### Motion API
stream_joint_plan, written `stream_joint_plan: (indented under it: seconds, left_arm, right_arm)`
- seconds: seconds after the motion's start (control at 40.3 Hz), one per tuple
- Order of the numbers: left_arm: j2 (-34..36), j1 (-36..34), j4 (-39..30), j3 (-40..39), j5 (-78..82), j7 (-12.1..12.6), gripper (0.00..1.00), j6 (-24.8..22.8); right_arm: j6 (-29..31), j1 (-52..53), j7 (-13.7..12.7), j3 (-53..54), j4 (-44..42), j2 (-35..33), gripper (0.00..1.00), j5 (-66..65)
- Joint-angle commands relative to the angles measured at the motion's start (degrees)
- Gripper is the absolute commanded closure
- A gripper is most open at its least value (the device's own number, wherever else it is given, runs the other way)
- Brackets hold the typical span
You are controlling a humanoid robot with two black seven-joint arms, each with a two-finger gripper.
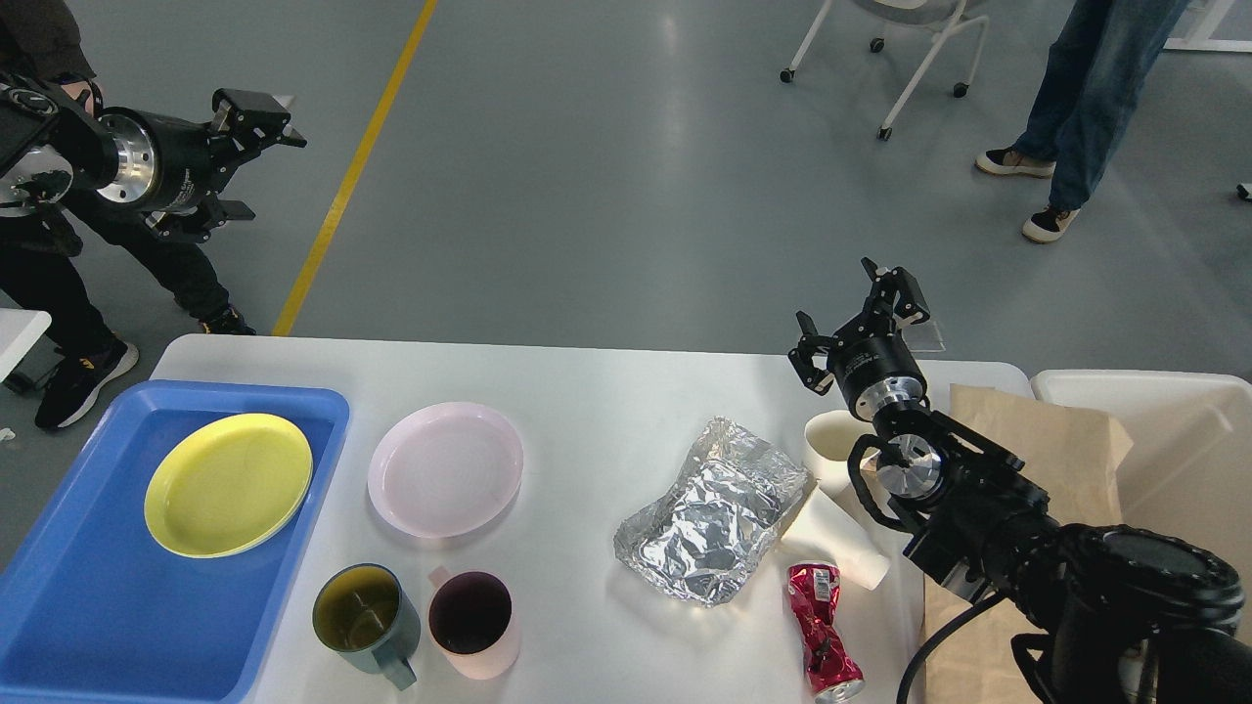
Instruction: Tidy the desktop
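Desktop (606,391), the large white rounded-corner table top, lies below both grippers and carries all the clutter. Right gripper (861,318) hangs over its far edge, fingers spread apart and holding nothing. Just beneath it toward me stands a cream paper cup (831,440), another white cup (831,538) lies tipped beside it, then the crumpled silver foil sheet (709,508) and the crushed red drink can (822,636). Farther left sit the pale pink round plate (445,469), two mugs, and the yellow plate (228,484) in the blue plastic tray (59,606).

The risk, I judge, is the forearm: it reaches low across the cups, so a careless descent could topple the upright one.

Left gripper (240,147) is raised well beyond the table's left corner, pointing sideways, fingers parted and empty.
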Motion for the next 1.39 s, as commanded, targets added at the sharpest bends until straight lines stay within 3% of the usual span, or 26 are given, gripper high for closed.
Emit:
stream_joint_plan:
  seconds: [0.0,0.845,1.168,1.366]
  left_arm:
    - [-0.2,0.1,-0.1,0.4,0.0,0.3,0.0,0.0]
    - [0.3,0.7,-0.9,1.2,-0.7,0.1,0.0,-3.5]
    - [3.1,0.0,-2.7,5.4,0.4,0.7,0.0,-1.2]
    - [4.4,-1.3,-5.7,5.7,0.4,1.4,0.0,-3.7]
  right_arm:
    - [0.0,0.0,0.0,0.0,0.0,0.0,0.0,0.0]
    - [0.0,0.0,0.0,0.0,0.0,0.0,0.0,0.0]
    - [0.0,0.0,0.0,-0.1,0.0,0.0,0.0,0.0]
    - [0.0,0.0,0.0,-0.1,0.0,0.0,0.0,0.0]
